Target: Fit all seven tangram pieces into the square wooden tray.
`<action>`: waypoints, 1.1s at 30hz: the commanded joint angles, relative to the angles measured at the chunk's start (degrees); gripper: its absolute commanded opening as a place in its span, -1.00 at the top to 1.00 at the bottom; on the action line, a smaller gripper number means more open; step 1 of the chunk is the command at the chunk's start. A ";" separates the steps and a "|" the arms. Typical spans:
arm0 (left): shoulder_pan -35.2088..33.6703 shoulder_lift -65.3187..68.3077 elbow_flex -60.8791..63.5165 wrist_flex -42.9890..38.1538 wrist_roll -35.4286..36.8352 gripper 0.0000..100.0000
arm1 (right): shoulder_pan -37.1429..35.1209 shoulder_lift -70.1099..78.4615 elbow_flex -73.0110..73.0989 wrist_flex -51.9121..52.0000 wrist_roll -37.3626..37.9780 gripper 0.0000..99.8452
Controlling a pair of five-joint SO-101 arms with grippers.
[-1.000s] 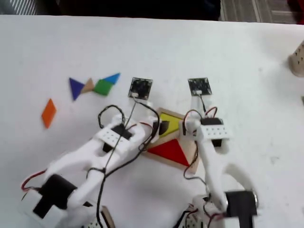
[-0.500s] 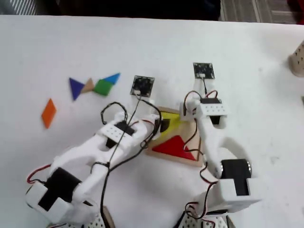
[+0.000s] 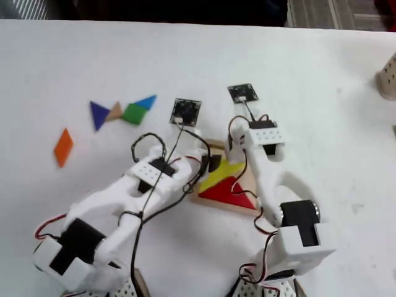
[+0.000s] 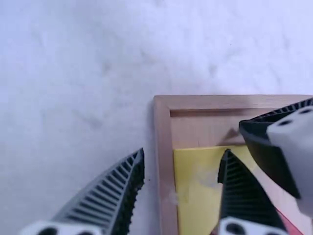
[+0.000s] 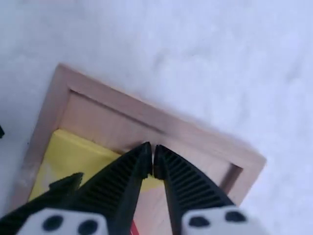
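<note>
seating of the yellow triangle (image 4: 195, 196) in the tray (image 4: 163, 147) seems underway, left claw (image 4: 183, 152) wide astride the rim, right claw (image 5: 150, 149) pinched shut over that triangle; next comes fetching the loose pieces (image 3: 133, 113).

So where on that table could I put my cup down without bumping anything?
The widest bare stretch of table lies on the right arm's side of the tray, out to the wooden object at the edge. The far strip beyond the loose pieces is bare too. It is crowded over the tray, where the left gripper and right gripper hang.
</note>
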 commanded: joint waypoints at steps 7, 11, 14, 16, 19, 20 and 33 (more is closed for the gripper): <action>-1.80 -0.13 -2.73 -0.79 0.09 0.49 | 4.09 -3.30 -1.05 7.60 3.16 0.96; -3.56 1.10 -5.63 -1.32 -3.25 0.49 | 4.53 -6.81 4.22 7.78 2.99 0.96; -3.21 5.32 -9.14 -1.05 -5.71 0.49 | 4.97 -9.45 5.71 7.34 1.23 0.96; -3.03 8.04 -11.34 -0.79 -6.68 0.49 | 4.70 -10.95 7.47 6.29 1.23 0.96; -2.86 9.27 -13.10 1.49 -7.47 0.49 | 4.26 -12.18 9.41 5.76 1.23 0.96; -2.86 9.27 -13.54 2.81 -8.53 0.49 | 4.09 -12.00 9.49 5.76 1.23 0.96; -0.04 9.27 -14.51 8.97 -13.27 0.49 | 4.70 -16.84 9.58 1.89 -3.08 0.95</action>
